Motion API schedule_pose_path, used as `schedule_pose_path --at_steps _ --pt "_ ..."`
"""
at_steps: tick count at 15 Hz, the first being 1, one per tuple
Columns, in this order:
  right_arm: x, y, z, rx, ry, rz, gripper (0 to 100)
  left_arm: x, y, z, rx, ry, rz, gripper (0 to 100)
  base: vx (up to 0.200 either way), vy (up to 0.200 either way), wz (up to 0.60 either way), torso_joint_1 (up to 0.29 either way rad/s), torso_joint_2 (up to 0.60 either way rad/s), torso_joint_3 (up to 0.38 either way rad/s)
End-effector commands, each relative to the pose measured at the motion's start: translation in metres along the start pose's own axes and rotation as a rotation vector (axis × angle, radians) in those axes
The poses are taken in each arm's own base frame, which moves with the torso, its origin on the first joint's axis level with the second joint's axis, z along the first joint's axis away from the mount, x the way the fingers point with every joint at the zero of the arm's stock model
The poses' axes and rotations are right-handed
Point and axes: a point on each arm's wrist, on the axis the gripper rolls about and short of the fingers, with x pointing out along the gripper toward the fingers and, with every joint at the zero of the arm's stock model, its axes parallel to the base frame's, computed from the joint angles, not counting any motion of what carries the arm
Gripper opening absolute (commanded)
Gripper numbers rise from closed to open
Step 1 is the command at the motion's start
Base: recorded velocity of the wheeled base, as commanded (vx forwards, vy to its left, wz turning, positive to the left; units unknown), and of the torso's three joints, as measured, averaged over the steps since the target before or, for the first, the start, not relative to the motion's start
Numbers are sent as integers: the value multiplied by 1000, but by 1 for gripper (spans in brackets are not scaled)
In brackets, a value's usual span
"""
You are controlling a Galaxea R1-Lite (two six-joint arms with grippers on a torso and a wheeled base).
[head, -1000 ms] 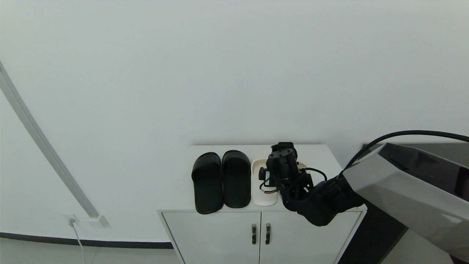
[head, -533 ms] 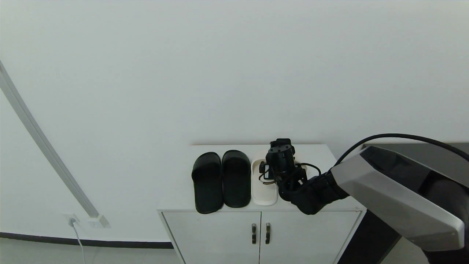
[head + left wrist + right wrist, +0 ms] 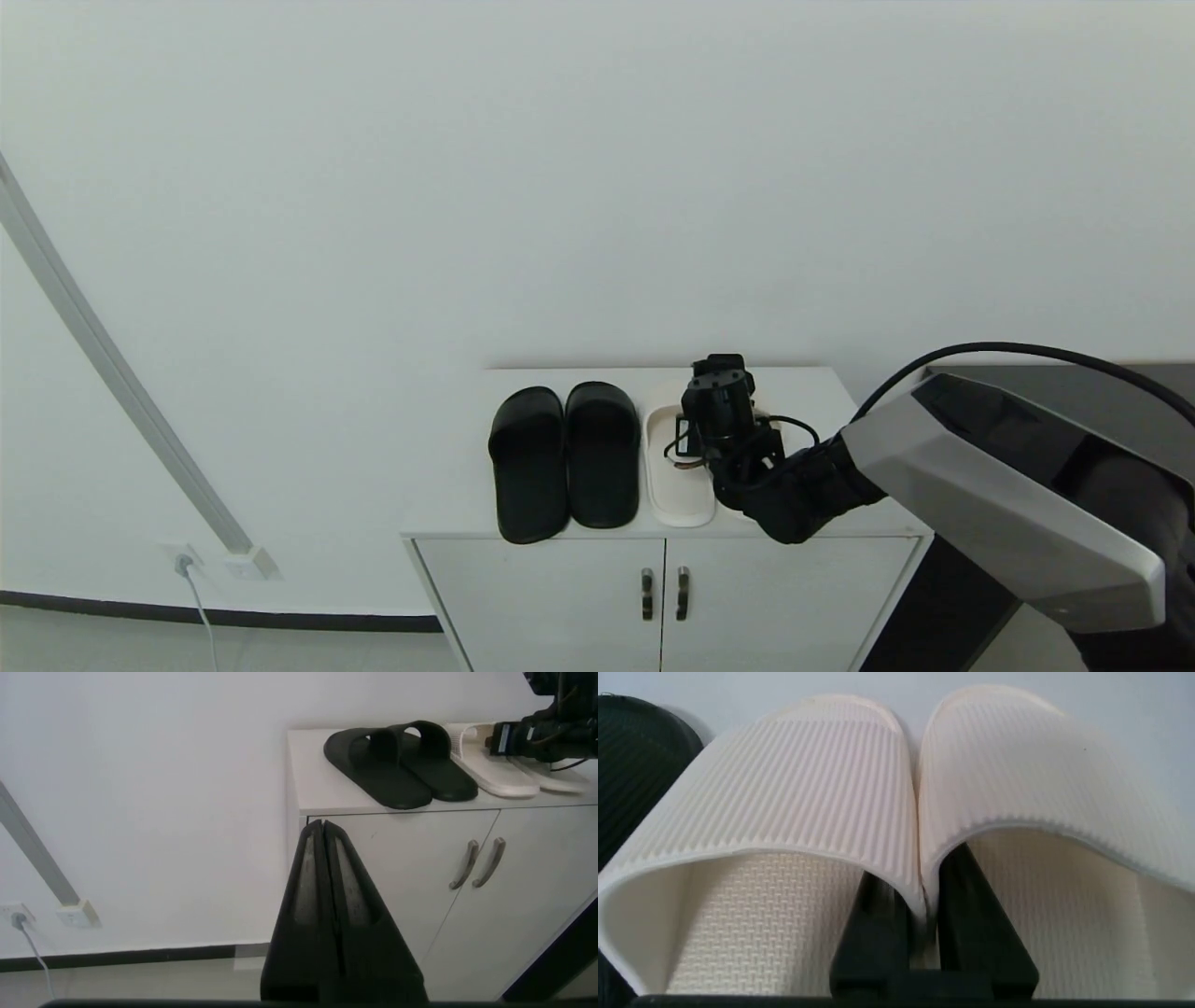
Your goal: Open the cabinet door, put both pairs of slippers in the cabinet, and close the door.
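**Q:** White cabinet top [image 3: 812,397], doors [image 3: 551,602] closed: what is lying on it?

**A:** Black slippers [image 3: 602,457] and ribbed cream slippers [image 3: 813,793] are sitting side by side, toes pointing at the wall [image 3: 597,187].

**Q:** And the pincers?

**A:** Right gripper [image 3: 924,896] is apparently pinching the cream pair's adjoining strap edges, one finger inside each. Left gripper [image 3: 324,835] is hanging pressed together and empty, apart from the cabinet.
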Motion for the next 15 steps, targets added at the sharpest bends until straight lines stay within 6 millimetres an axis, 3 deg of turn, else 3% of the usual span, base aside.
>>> schedule_pose_path --at_steps 1,4,6,9,13,15 --pt "-15 -6 20 17 -22 7 0 0 0 0 0 1 -1 0 0 0 0 0 0 0" --pt "-52 -19 47 15 -25 61 0 0 0 0 0 3 1 0 0 0 0 0 0 0" --pt "-90 -32 59 -11 -16 163 0 0 0 0 1 1 -1 0 0 0 0 0 0 0" --pt "-152 -56 55 -86 -15 362 0 0 0 0 1 1 1 0 0 0 0 0 0 0" --pt "-211 -82 46 -128 32 592 0 0 0 0 1 3 1 0 0 0 0 0 0 0" --pt "-228 -91 42 -139 55 680 0 0 0 0 1 3 1 0 0 0 0 0 0 0"
